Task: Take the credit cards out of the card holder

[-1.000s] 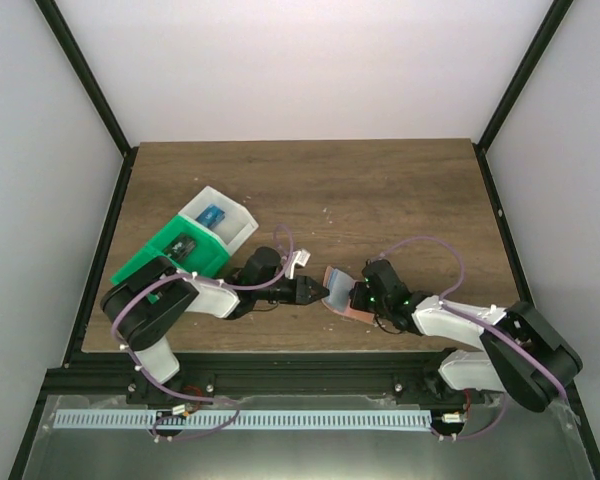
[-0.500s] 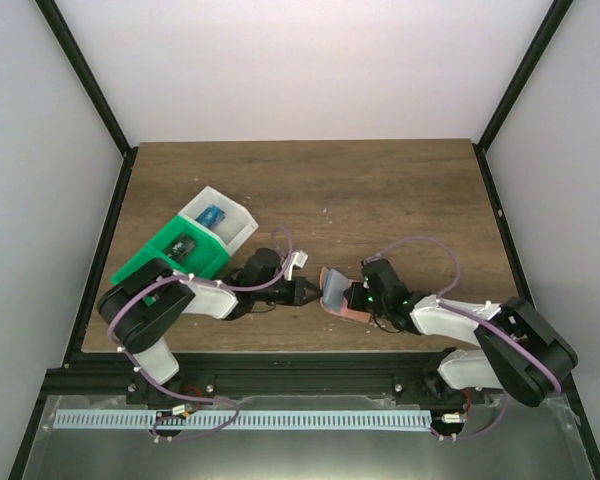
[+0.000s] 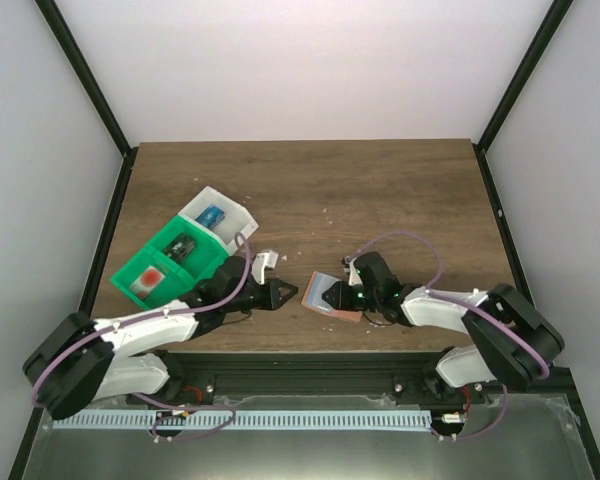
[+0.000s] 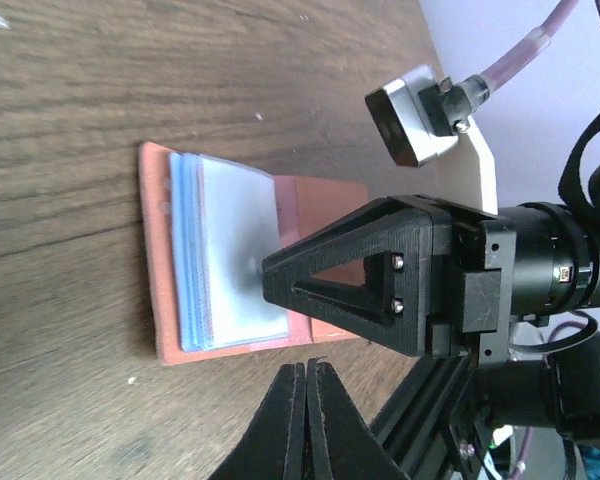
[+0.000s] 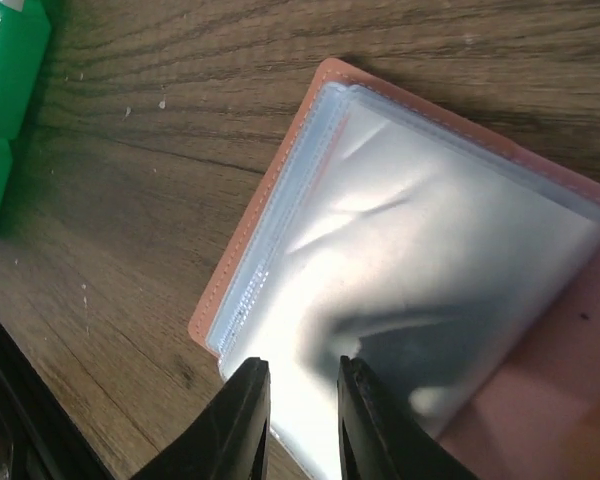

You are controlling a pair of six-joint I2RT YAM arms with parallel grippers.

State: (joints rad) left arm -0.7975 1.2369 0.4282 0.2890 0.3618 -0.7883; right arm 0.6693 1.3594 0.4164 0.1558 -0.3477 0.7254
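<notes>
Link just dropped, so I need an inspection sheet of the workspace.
Surface: wood table, few pale specks.
Job's things: holder open, flat near front edge; blue card in white tray; dark card, red card in green tray.
Clutter: nothing seen.
Grippers: left gripper shut, empty, beside holder; right gripper slightly apart over its sleeves.
Cables: purple cables loop along both arms.
Surroundings: white walls, black frame.

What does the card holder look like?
On the wooden table, look at the middle of the near edge. The card holder lies open there: salmon-orange cover, pale blue sleeves. Unlike the green tray and white tray to its left, it is thin.
</notes>
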